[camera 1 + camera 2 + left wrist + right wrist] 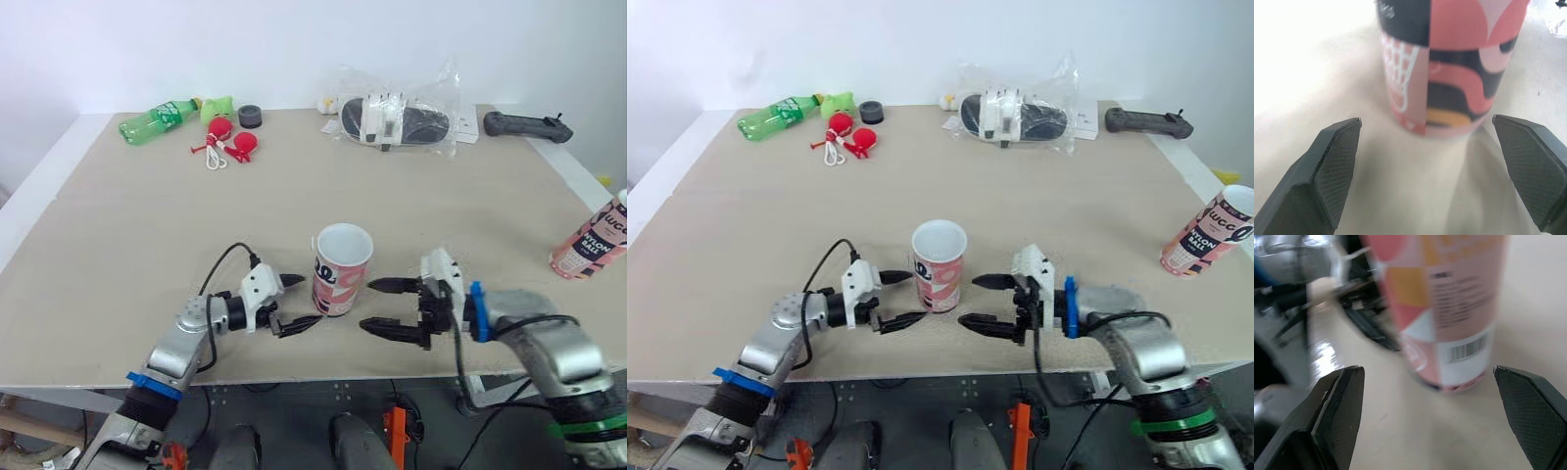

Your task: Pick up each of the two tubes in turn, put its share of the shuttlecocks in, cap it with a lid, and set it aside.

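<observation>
An open pink, black and white tube (341, 269) stands upright near the table's front edge, its mouth empty as far as I can see. My left gripper (294, 303) is open just to its left, fingers pointing at it. My right gripper (387, 306) is open just to its right, also pointing at it. Neither touches the tube. The left wrist view has the tube (1449, 63) beyond the open fingers; the right wrist view has the tube (1449, 308) close ahead, with the left gripper (1364, 320) behind it. A second tube (593, 238) stands upright at the far right edge.
At the back of the table (127, 255) lie a green bottle (157, 120), a green toy (217, 106), a black lid (251, 117), two red balls on a cord (231, 142), a plastic bag with a black and white item (400, 119) and a black handle (525, 125).
</observation>
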`<state>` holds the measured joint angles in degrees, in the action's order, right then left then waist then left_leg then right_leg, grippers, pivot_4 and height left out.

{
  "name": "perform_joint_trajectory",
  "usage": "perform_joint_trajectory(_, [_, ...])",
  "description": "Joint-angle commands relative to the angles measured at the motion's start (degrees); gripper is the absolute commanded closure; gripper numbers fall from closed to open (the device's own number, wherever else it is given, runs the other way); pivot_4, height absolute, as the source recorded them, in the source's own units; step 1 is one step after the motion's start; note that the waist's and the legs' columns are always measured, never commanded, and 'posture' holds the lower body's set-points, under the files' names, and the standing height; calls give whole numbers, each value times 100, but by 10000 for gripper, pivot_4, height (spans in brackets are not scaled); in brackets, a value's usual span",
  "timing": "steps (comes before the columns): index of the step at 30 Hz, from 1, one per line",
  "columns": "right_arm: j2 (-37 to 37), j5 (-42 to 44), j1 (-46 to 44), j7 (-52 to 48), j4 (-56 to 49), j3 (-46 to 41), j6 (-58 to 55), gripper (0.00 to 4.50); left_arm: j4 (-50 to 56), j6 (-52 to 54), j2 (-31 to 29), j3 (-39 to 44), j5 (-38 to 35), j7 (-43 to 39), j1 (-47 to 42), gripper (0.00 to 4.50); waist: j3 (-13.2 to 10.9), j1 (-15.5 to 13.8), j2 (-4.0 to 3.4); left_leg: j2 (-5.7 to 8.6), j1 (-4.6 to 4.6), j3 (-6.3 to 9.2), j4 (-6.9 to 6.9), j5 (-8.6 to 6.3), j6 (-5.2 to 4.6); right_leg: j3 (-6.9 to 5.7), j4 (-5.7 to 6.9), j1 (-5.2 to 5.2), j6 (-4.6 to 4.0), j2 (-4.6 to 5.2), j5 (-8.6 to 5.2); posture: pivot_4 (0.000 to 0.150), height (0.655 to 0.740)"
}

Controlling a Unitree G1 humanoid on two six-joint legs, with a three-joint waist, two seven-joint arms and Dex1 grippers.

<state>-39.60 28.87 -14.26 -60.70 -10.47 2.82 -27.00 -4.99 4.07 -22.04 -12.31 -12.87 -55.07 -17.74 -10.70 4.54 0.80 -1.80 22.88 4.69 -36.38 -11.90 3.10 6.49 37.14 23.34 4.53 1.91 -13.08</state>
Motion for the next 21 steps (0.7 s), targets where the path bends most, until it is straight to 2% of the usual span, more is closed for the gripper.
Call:
perform_joint_trajectory(1, [261, -271, -40, 193, 181, 72, 392, 0, 81, 14, -275, 240, -130, -163, 201, 758, 0, 0, 4, 0, -2, 0, 0, 0, 0, 0, 0, -1, 0, 0, 0, 1500, 7400])
perform_joint_trajectory(7, [530, -309, -119, 100, 431, 153, 462, 0, 73, 13, -558, 439, -171, -212, 305, 758, -1, -10, 5, -1, 1, 0, 1, 0, 0, 0, -1, 0, -2, -1, -2, 1500, 7400])
perform_joint_trajectory(21, [1084, -884, -592, 87, 1074, 557, 1097, 0, 310, 221, -721, 547, -603, -630, 467, 758, -3, -9, 7, -3, 3, 0, 5, 0, 0, 0, -1, 2, -2, -2, -4, 1500, 7400])
